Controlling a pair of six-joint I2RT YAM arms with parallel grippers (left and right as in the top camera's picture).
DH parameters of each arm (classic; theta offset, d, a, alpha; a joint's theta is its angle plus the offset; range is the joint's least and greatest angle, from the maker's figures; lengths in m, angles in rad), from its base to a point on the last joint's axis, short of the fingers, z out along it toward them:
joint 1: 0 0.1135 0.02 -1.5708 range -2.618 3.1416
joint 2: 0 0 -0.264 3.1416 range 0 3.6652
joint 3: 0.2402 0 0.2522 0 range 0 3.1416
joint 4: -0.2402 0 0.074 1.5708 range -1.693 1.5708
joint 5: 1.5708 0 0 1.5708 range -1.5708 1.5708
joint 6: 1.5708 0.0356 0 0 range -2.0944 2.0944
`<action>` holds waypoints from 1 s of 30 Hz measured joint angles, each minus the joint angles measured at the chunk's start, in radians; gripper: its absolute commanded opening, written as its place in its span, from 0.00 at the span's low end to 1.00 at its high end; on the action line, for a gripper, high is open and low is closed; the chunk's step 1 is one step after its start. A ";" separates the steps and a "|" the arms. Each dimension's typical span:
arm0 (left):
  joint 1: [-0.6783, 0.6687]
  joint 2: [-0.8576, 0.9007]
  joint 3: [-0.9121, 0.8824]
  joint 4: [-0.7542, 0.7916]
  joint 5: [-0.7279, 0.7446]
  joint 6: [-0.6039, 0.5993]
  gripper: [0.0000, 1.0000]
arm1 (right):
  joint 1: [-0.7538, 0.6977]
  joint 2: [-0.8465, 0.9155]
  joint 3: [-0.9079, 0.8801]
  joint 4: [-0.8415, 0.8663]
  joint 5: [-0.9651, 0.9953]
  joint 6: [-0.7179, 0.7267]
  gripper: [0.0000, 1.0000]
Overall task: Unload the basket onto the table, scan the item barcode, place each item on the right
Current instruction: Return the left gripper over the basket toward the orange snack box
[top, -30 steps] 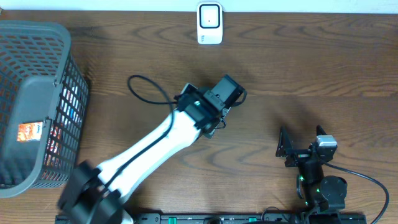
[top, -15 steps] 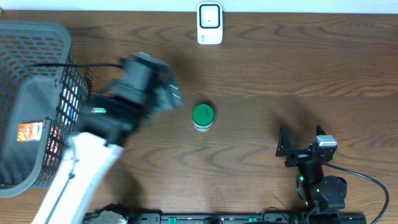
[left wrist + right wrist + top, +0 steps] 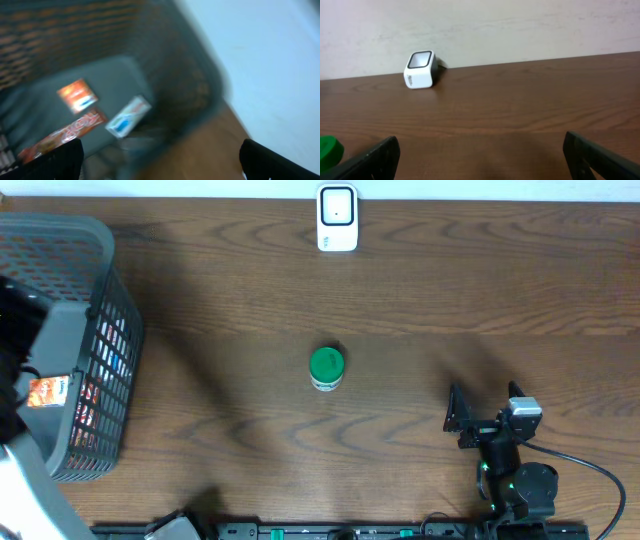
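The item, a small jar with a green lid [image 3: 326, 367], stands alone on the wooden table near its middle; its green edge [image 3: 327, 153] shows at the far left of the right wrist view. The white barcode scanner [image 3: 337, 218] sits at the table's far edge, also seen as the scanner [image 3: 420, 69] against the wall. My left gripper [image 3: 162, 159] is open and empty above the grey basket [image 3: 115, 75], the view blurred by motion. My right gripper [image 3: 485, 410] rests open and empty at the front right, facing the scanner.
The grey mesh basket [image 3: 60, 240] stands at the left end of the table and holds several packets: an orange one [image 3: 77, 96], a red one [image 3: 75, 127] and a white-and-blue one [image 3: 129, 116]. The blurred left arm [image 3: 15, 330] hangs over the basket.
The left arm has left the green-lidded jar standing at the table's middle and swung fast to the left, over the basket. The right arm has not moved.
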 measured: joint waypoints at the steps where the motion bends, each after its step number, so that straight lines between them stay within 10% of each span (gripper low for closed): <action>1: 0.033 0.037 0.000 -0.014 0.002 -0.014 0.98 | 0.000 0.000 0.000 0.000 0.000 0.000 0.99; 30: 0.131 0.772 -0.161 0.169 -0.194 -0.257 0.98 | 0.000 0.000 0.000 0.000 0.000 0.000 0.99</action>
